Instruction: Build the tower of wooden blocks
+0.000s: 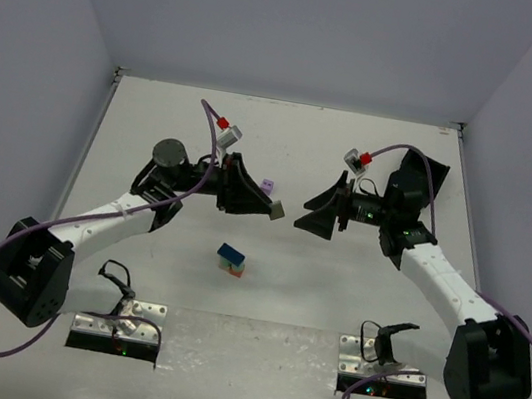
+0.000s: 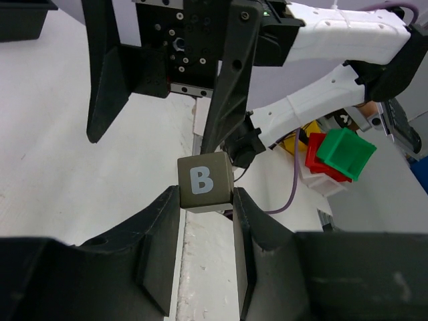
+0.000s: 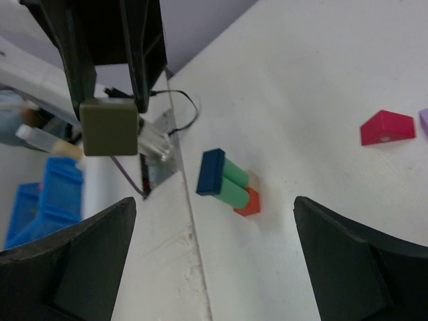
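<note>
The tower (image 1: 230, 260) stands mid-table: a blue block on top, two green cylinders under it, red and tan blocks lowest. It also shows in the right wrist view (image 3: 226, 182). My left gripper (image 1: 273, 208) is shut on an olive-tan cube marked "B" (image 2: 205, 182), held in the air behind and right of the tower. The cube also shows in the right wrist view (image 3: 109, 127). My right gripper (image 1: 310, 216) is open and empty, facing the left gripper a short gap away. Its jaws stand wide apart in its wrist view (image 3: 214, 267).
A purple block (image 1: 267, 186) lies on the table just behind the left gripper. A red wedge block (image 3: 387, 127) lies on the table far from the tower. Red and green boxes (image 2: 338, 155) sit beyond the table edge. White walls enclose three sides.
</note>
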